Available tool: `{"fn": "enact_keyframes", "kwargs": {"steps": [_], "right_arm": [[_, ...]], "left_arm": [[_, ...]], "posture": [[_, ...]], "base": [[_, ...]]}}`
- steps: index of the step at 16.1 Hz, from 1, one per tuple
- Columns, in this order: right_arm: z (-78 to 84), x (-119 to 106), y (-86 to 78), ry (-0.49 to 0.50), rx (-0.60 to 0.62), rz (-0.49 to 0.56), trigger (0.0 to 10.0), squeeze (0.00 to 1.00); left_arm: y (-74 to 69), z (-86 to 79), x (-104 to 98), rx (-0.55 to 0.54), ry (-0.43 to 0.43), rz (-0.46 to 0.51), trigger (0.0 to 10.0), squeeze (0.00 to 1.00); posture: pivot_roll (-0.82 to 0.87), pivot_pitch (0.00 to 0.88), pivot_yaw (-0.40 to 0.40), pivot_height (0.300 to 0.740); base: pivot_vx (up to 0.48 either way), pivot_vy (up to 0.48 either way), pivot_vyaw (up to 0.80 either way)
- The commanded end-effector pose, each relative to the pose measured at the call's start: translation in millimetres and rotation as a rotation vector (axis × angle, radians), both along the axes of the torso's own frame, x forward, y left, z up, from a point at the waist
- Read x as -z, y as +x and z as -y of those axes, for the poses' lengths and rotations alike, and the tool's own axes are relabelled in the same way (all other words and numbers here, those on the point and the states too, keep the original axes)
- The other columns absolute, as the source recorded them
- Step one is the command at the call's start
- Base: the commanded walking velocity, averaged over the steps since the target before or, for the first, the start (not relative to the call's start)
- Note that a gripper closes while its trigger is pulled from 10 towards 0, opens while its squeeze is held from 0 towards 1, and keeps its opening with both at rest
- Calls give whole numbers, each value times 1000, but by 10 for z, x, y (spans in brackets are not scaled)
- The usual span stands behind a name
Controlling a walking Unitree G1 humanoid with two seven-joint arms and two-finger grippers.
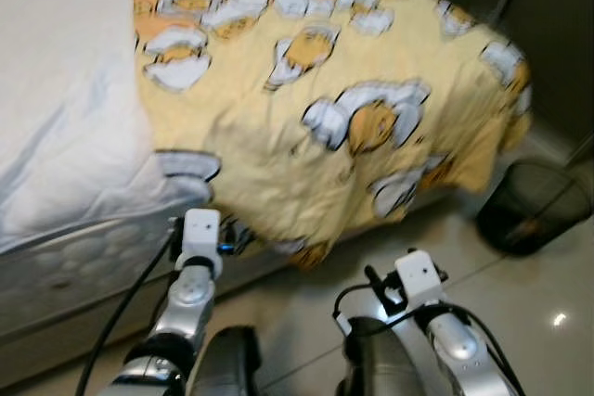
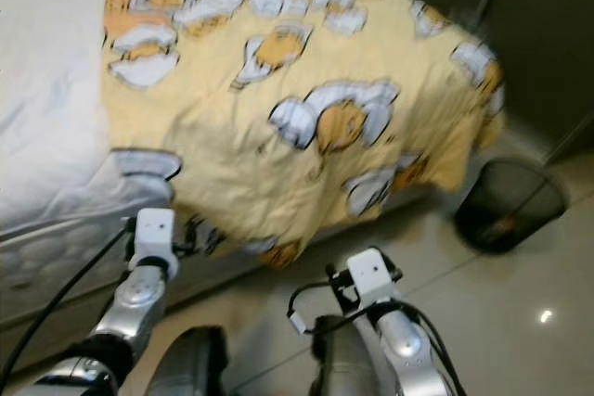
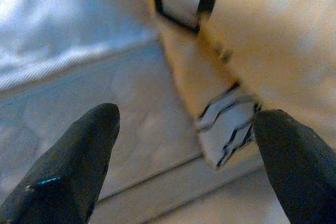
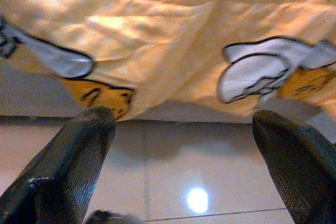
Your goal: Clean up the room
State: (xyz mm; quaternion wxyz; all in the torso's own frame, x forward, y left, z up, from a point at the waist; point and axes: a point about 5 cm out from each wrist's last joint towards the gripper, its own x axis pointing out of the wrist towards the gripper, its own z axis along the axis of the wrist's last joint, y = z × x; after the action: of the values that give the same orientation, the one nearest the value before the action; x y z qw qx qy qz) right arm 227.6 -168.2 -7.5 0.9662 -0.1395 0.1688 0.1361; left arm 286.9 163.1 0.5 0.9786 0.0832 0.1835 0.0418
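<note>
- We're looking down at a yellow blanket [image 1: 371, 90] printed with white and orange cartoon figures, spread over the right part of the bed and hanging off its near edge toward the floor.
- Its lowest corner droops just past the mattress side [image 1: 65, 266], rumpled, the hem showing a white patch outlined in black.
- To our left the white quilted sheet [image 1: 56, 90] lies bare, the blanket's edge running alongside it.
- Our left gripper [image 3: 184, 156] sits low by the bed side, its two black fingers [image 3: 79, 150] spread wide with nothing between them; the hanging hem is just ahead, closer to one finger than the other.
- Our right gripper [image 4: 184, 156] is also splayed apart and empty, held above the glossy tiled floor [image 4: 173, 166], with the blanket's drooping edge just beyond the fingertips.
- Off to the right, a black mesh wastebasket [image 1: 534, 206] stands on the tiles near the bed's corner, well apart from both arms.
- Dark cabinet fronts [image 1: 548, 16] rise behind the basket.
- The head views are a little blurred.
</note>
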Motion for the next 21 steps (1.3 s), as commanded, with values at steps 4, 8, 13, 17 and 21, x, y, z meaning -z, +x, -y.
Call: {"fn": "enact_keyframes", "kwargs": {"steps": [4,8,13,17,21], "right_arm": [[56,-29,-65,-4,-11,-2,10000,0],[139,-47,-226,-19,-29,-14,10000,0],[98,-240,-392,15,-12,53,10000,0],[258,-561,-714,68,91,140,10000,0],[159,-753,-546,157,127,214,10000,0]], "left_arm": [[116,72,-10,21,36,-83,10000,0],[201,143,-62,41,26,-100,10000,0],[147,125,-87,92,-15,3,10000,0],[-602,-86,-372,142,-105,274,10000,0],[-689,161,-911,190,-185,466,10000,0]], "posture": [[-199,80,5,596],[-256,132,-15,596],[-288,135,25,596],[-198,76,60,596],[-177,37,52,596]], "base": [[0,0,0],[0,0,0],[0,0,0],[0,0,0],[117,0,0]]}}
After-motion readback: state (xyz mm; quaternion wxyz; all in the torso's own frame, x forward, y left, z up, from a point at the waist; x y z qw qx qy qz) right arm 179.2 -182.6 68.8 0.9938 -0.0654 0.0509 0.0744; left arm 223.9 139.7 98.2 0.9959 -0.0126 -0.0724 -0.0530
